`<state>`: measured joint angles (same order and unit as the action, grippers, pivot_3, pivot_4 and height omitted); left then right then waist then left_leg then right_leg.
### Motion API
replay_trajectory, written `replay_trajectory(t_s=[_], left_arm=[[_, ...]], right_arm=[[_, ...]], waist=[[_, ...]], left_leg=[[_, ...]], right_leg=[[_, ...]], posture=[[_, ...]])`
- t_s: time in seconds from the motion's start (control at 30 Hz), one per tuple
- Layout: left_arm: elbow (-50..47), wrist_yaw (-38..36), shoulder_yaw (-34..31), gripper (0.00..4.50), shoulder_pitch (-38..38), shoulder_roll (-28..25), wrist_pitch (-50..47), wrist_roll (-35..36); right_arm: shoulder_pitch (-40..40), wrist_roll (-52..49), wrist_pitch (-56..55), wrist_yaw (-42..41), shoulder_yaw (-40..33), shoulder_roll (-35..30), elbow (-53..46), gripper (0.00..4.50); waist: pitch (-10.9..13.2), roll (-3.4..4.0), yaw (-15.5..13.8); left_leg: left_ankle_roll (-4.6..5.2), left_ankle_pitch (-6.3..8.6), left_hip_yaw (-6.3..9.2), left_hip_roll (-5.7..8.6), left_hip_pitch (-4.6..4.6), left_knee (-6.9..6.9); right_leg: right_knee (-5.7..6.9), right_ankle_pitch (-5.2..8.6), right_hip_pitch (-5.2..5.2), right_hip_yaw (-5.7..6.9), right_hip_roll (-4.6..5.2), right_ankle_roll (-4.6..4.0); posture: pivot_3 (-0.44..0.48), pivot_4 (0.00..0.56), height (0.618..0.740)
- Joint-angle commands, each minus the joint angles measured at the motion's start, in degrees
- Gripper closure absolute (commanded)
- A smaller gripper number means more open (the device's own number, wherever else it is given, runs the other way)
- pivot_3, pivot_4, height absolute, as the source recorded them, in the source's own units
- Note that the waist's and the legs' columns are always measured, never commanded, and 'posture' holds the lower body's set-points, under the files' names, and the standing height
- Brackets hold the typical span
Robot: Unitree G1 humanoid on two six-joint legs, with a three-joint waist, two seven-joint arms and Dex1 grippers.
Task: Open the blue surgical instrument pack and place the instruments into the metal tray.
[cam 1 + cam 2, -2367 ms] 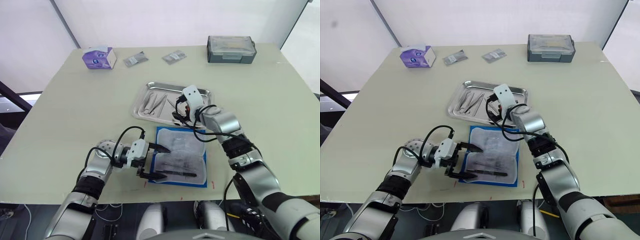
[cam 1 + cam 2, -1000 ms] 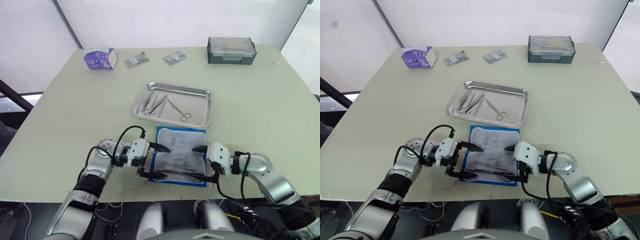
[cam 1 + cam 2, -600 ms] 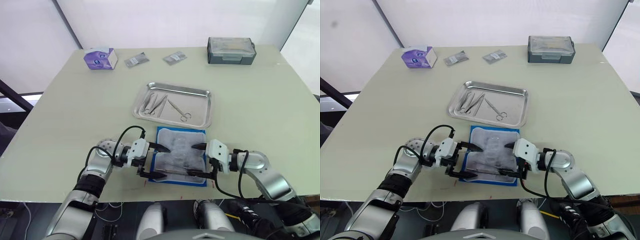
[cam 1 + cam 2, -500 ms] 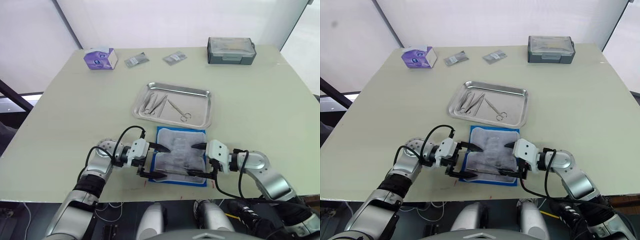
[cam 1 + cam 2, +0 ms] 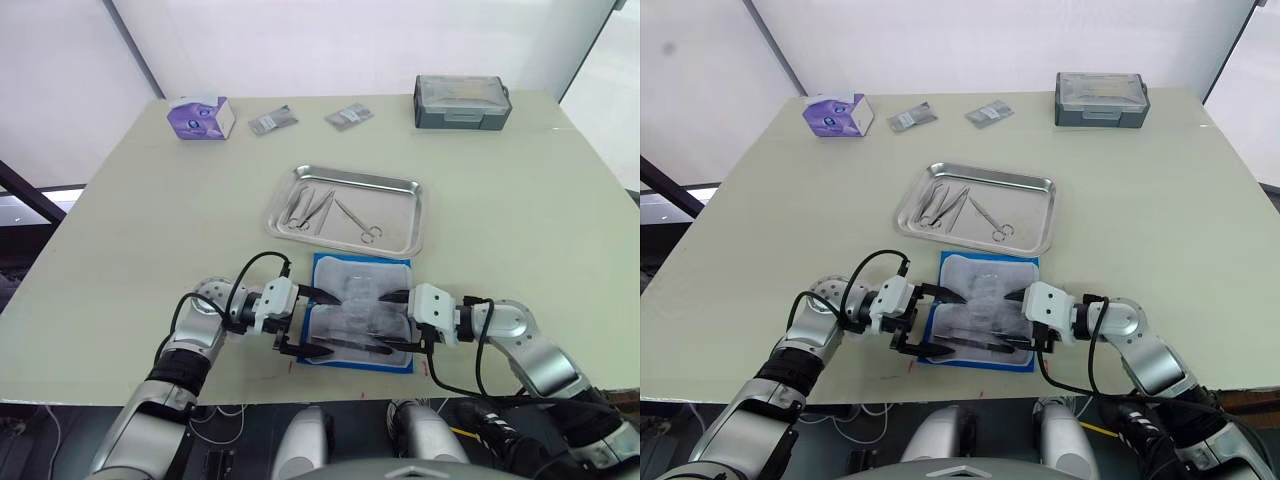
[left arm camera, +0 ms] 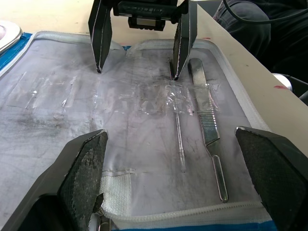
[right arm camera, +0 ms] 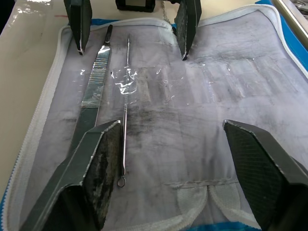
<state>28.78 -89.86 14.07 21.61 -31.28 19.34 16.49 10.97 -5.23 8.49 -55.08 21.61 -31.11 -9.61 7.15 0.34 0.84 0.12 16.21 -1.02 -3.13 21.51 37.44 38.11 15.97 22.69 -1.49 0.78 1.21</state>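
Both wide open: left gripper [image 5: 308, 322] and right gripper [image 5: 396, 320] facing across the unfolded blue surgical instrument pack [image 5: 359, 302]. Two slim instruments [image 6: 206, 126] on its lining at the near edge. More inside the metal tray [image 5: 410, 218] just beyond.

A broad, pale cream surface [image 5: 150, 220] takes up most of the scene, its far corners square. Behind it stand plain white walls, evenly and softly lit, with a dark slanted bar [image 5: 135, 50] crossing the left one. To the left, below the surface's edge, lies a dim floor area with another dark bar [image 5: 30, 195].
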Motion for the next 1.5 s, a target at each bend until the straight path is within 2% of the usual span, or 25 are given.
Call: replay_trajectory(t_s=[0.03, 0.5, 0.6, 0.67, 0.7, 0.93, 1.5], left_arm=[[3.52, -2.64, 2.93, 0.0, -3.25, -0.25, -1.13, -2.74], [3.99, -2.64, 3.02, 0.0, -2.85, -0.5, -1.02, -2.8], [4.0, -2.64, 3.05, 0.0, -2.79, -0.63, -1.0, -2.78], [3.96, -2.64, 3.07, 0.0, -2.76, -0.79, -1.04, -2.73], [3.94, -2.64, 3.07, 0.0, -2.76, -0.86, -1.06, -2.72], [3.72, -2.64, 3.09, 0.0, -2.87, -1.55, -1.17, -2.49], [4.47, -2.64, 3.3, 0.0, -2.36, -1.26, -0.8, -2.51]], right_arm=[[-0.4, 1.8, 0.32, 0.16, 0.53, -0.82, 0.86, 2.37], [-1.35, -0.63, 0.26, -3.36, 1.42, -0.95, 2.78, 2.37], [-1.32, -0.87, 0.18, -4.6, 1.71, -1.19, 3.3, 3.25], [-1.27, -0.54, -0.35, -5.03, 1.87, -1.24, 3.79, 4.22], [-1.27, -0.36, -0.6, -5.18, 1.91, -1.24, 4.0, 4.38], [-0.83, -0.38, -1.53, -5.95, 2.18, -1.32, 3.36, 4.38], [3.58, -1.33, 7.87, -6.45, 0.7, -4.81, -8.08, 4.38]], waist=[[0.0, 0.0, 0.01], [-0.05, -0.03, -0.01], [-0.08, -0.06, -0.01], [-0.1, -0.08, 0.01], [-0.19, -0.19, 0.04], [-0.22, -0.23, 0.05], [-0.17, -0.28, 0.04]], left_leg=[[0.0, 0.0, 0.0, 0.0, 0.0, 0.0], [0.0, 0.0, -0.02, 0.0, -0.01, 0.01], [0.0, 0.0, -0.02, 0.0, -0.01, 0.01], [0.0, 0.0, -0.01, 0.0, -0.02, 0.01], [0.0, 0.0, -0.02, 0.0, -0.03, 0.02], [0.0, 0.0, -0.11, -0.01, -0.18, 0.01], [0.0, 0.0, -0.11, -0.04, -0.2, 0.01]], right_leg=[[0.0, 0.0, 0.0, 0.0, 0.0, 0.0], [0.02, 0.0, 0.0, -0.02, 0.0, 0.0], [0.02, 0.0, -0.01, -0.02, 0.0, 0.0], [0.02, 0.0, -0.01, -0.02, 0.0, 0.0], [0.03, 0.0, -0.01, -0.02, 0.0, 0.0], [0.09, 0.0, -0.07, -0.12, -0.02, 0.0], [0.17, 0.01, -0.05, -0.15, -0.07, -0.02]], posture=[[0.0, 0.15, 0.731], [0.0, 0.15, 0.731], [0.0, 0.15, 0.731], [0.0, 0.15, 0.731], [0.0, 0.15, 0.731], [0.0, 0.15, 0.731], [0.0, 0.15, 0.731]])
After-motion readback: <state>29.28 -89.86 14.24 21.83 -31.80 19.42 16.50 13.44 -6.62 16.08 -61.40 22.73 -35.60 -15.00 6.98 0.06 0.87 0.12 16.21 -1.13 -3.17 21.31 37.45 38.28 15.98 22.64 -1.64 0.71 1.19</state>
